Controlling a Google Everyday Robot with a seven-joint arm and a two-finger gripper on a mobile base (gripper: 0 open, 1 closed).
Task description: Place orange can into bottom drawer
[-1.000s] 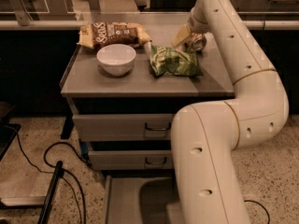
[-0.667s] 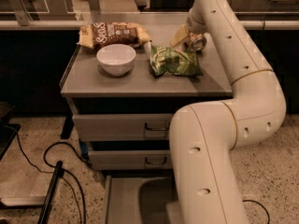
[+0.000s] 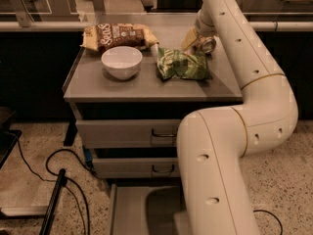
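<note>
The orange can (image 3: 208, 44) lies at the back right of the cabinet top, its silver end facing me, just behind the green snack bag (image 3: 183, 64). My gripper (image 3: 194, 39) is down at the can, open around it; the arm hides the wrist. The bottom drawer (image 3: 131, 210) is pulled open below the two upper drawers, its grey floor bare on the left, and my arm covers its right part.
A white bowl (image 3: 122, 61) and a brown snack bag (image 3: 119, 34) sit on the left of the grey cabinet top (image 3: 122, 87). Two upper drawers (image 3: 127, 132) are shut. Black cables (image 3: 58, 175) lie on the speckled floor at the left.
The gripper has barely shifted around the can at the back right of the top. The can, bowl and bags have not moved.
</note>
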